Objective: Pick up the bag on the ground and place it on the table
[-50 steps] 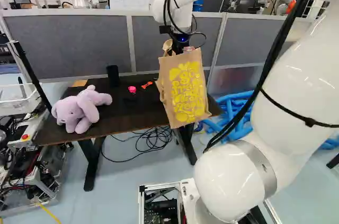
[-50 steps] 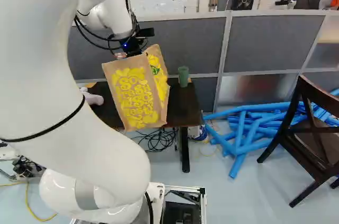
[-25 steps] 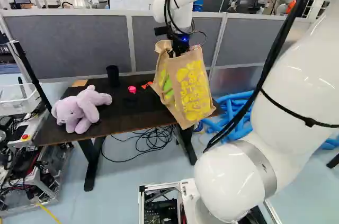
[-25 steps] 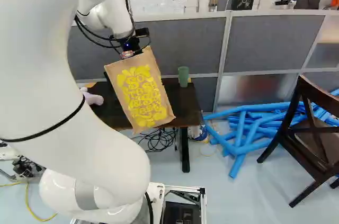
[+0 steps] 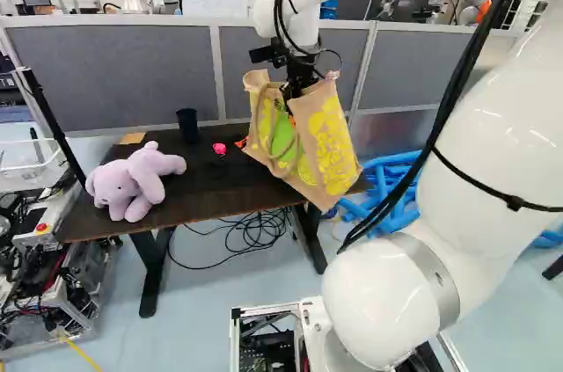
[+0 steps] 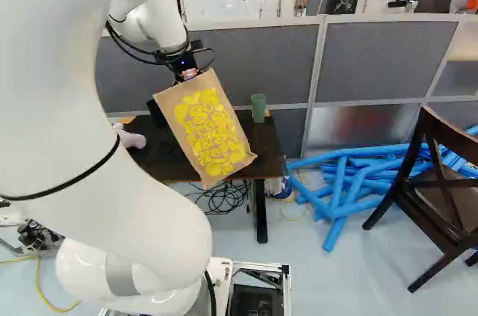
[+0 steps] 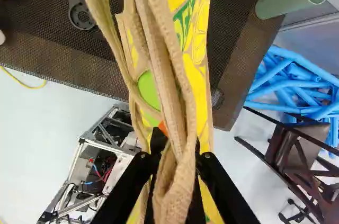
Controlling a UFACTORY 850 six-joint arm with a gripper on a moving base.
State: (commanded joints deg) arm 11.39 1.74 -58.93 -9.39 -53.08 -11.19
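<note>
Near the right end of the tabletop (image 5: 198, 189), the jaws are pinching almost together on the straps (image 7: 181, 173), probably the best hold for this soft, likely light bag (image 5: 330, 145).

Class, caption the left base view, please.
A yellow-printed bag hangs tilted from the gripper; a plush elephant rests on the table.
</note>
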